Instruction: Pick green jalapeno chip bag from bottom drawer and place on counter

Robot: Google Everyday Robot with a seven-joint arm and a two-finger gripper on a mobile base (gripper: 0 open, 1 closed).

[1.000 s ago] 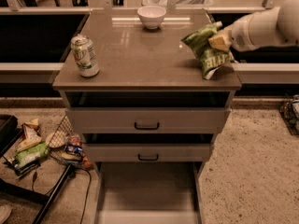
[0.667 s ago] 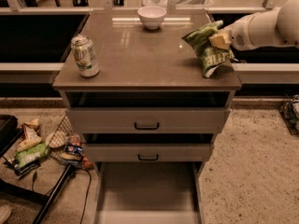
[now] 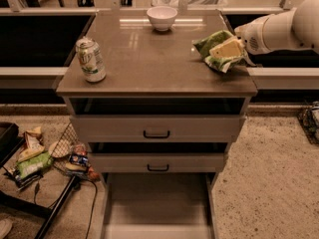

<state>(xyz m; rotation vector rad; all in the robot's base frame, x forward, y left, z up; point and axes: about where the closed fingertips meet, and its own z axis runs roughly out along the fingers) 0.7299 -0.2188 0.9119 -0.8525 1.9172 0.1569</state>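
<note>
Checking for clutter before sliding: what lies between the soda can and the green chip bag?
Only bare counter, in the camera view; the white bowl sits farther back. The gripper is at the chip bag, at the right edge.

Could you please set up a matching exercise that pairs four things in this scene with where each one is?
Things:
1. green jalapeno chip bag
2. white bowl
3. soda can
4. bottom drawer

Places:
A. back middle of the counter
B. pulled out, lowest in the cabinet
C. right edge of the counter, at the pincer
D. front left of the counter

Pairs: 1-C; 2-A; 3-D; 4-B
</note>
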